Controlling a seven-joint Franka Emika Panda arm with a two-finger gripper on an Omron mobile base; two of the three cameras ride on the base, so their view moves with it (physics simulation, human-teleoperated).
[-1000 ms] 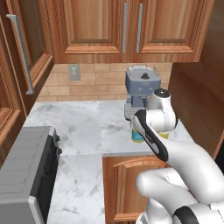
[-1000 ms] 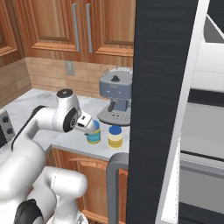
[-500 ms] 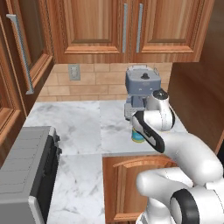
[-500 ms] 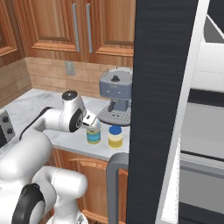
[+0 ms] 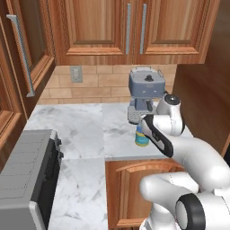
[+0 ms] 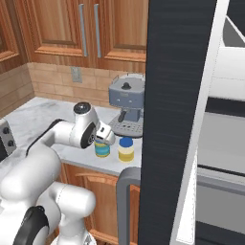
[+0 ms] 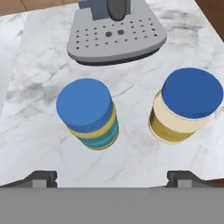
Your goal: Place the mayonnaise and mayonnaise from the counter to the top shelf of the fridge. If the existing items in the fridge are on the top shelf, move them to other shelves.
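Fingers (image 7: 41,177) of the dark two-finger gripper (image 7: 111,179) stand wide apart at the bottom of the hand view, holding nothing, with marbled stone showing between them. Ahead of the gripper sit both small jars, upright and apart from each other: the jar with the blue-and-yellow banded label (image 7: 89,113) nearer the middle of the finger gap, and the pale cream-yellow jar with a blue lid (image 7: 187,106) off toward one fingertip. Both stand on the white-grey marbled stone counter (image 5: 81,130), near its front edge and just in front of the grey-blue coffee machine (image 6: 126,103).

My judgement is that the banded jar is the one being lined up. The risk is a descent that is off-centre: one finger could clip the jar's lid and tip it, or the far finger could nudge the cream jar toward the counter's edge. The coffee machine's perforated drip tray (image 7: 116,37) is also close behind, leaving little slack.

Brown wooden cabinets (image 5: 134,27) hang above a tan tile backsplash, a grey toaster oven (image 5: 24,179) sits at the near corner, and the tall black fridge door (image 6: 177,119) stands open beside the counter, its grey shelves (image 6: 225,139) beyond it.
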